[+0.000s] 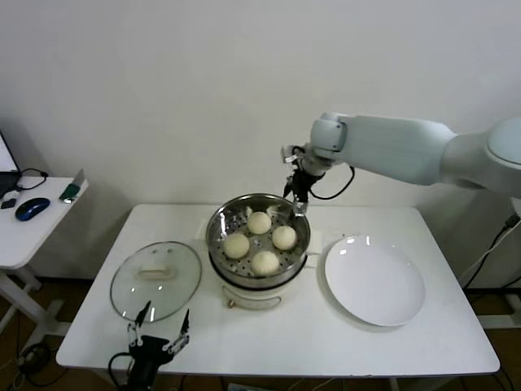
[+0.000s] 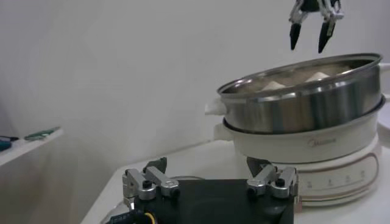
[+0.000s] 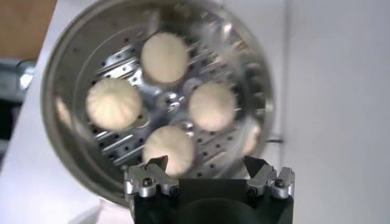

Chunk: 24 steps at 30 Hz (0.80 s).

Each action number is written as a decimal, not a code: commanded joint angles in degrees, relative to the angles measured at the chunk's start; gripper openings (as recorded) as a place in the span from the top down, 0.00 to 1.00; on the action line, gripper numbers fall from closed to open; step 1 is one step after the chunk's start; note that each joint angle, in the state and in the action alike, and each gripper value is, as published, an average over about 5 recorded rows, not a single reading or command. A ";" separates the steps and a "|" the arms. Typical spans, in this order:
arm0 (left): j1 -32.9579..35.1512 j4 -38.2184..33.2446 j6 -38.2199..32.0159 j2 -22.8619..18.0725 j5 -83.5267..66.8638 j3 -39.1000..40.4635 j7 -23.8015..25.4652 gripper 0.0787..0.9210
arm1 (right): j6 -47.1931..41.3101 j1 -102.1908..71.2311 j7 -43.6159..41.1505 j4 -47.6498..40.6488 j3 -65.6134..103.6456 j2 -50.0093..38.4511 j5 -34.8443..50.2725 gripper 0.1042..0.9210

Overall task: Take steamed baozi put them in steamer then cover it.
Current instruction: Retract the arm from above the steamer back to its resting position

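A flat round white plate (image 1: 375,282) is seen lying on the rectangular white table (image 1: 423,346), toward its right side. To the left, a second, smaller white side table (image 1: 20,236) is set apart from the main one. On it a dark blue computer mouse (image 1: 32,208) is placed, with a black cable (image 1: 32,175) looped behind it and a small green object (image 1: 70,193) near the edge. A plain white wall (image 1: 163,90) is seen behind both tables.
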 commanded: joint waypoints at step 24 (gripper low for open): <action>-4.62 1.13 2.80 -3.02 10.48 -2.86 -1.87 0.12 | 20.40 -76.42 34.77 20.06 91.51 -32.48 -8.99 0.12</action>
